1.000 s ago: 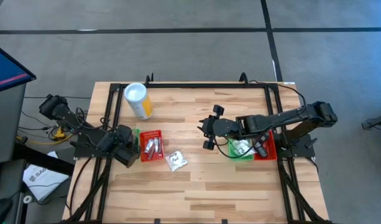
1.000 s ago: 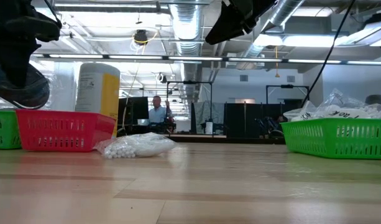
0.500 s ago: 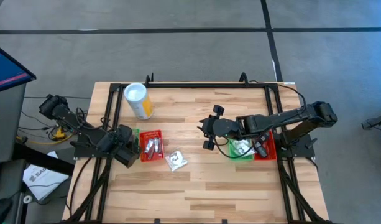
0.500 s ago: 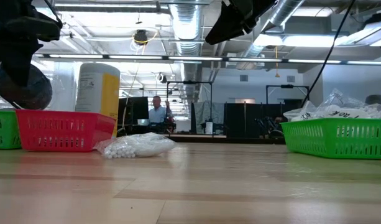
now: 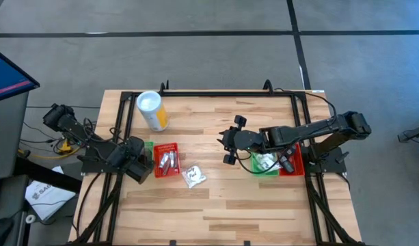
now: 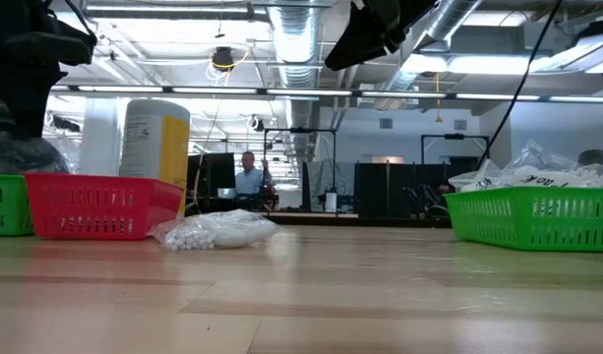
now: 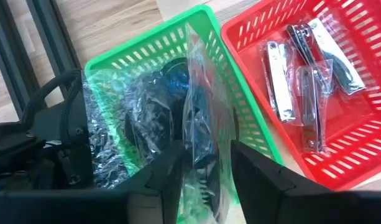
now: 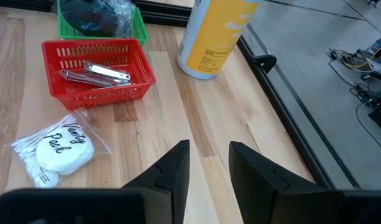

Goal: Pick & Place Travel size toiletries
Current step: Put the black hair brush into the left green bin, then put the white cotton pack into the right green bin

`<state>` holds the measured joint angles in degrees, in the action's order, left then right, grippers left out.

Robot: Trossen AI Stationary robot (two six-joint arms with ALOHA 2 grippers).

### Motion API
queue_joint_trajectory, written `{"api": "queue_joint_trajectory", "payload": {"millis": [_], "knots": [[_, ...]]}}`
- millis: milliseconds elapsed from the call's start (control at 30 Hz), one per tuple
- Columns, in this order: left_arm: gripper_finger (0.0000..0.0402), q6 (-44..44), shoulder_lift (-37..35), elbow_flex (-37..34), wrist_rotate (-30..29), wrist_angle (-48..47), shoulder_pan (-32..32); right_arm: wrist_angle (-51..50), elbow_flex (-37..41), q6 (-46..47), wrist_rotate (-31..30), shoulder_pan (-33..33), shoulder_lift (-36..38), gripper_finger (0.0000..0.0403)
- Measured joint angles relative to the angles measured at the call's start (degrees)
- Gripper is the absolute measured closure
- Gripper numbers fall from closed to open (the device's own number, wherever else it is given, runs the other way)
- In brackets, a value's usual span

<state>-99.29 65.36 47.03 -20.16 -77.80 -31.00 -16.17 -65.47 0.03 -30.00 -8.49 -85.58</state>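
Hovering left gripper (image 7: 206, 149): it is hanging low over the green tray (image 7: 146, 43) at the table's (image 5: 264, 205) left edge, its two fingers standing apart – a moderate gap.
Bag of black discs (image 7: 159, 118): it is lying inside that green tray, in clear film. A fold of the film is rising between the left fingers; whether they are touching it I cannot tell.
Red tray (image 8: 97, 92): it is sitting just beside the green one, toward the table's middle.
Silvery clippers (image 7: 302, 81): several, in clear sleeves, are lying flat in the red tray.
Pouch of cotton pads and swabs (image 8: 56, 149): it is resting on the bare wood near the red tray's front corner, apart from both grippers.
Yellow cylinder (image 8: 215, 37): it is standing upright with its white top, near the table's back edge, beyond the two trays.
Right gripper (image 8: 209, 146): it is waiting in the air over the table's middle, fingers parted and gripping nothing.
Right-hand green tray (image 6: 532, 221): it is holding white sachets (image 6: 547, 172) – heaped above its rim.
Second red tray (image 5: 293, 160): it is sitting against the right-hand green tray's outer side.
Person (image 6: 248, 177): someone is sitting far back in the room.
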Motion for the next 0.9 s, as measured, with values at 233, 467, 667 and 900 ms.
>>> {"api": "queue_joint_trajectory", "payload": {"millis": [233,467,667,900], "knots": [[0.0259,0.02,0.00,0.00,0.16,-3.65,0.00,0.01,0.00,0.02,0.00,0.00,0.00,0.0300],[0.0259,-0.36,-0.15,0.00,-2.11,-7.61,0.00,0.01,0.00,0.02,0.01,0.00,0.02,0.0300],[0.0258,4.38,-0.15,0.00,-6.86,-3.44,0.00,0.01,-0.02,0.41,0.02,0.00,0.02,0.0300],[0.0258,17.92,-0.15,0.00,-13.92,5.81,0.00,-0.01,-0.02,1.08,0.02,0.01,0.02,0.0300]]}}
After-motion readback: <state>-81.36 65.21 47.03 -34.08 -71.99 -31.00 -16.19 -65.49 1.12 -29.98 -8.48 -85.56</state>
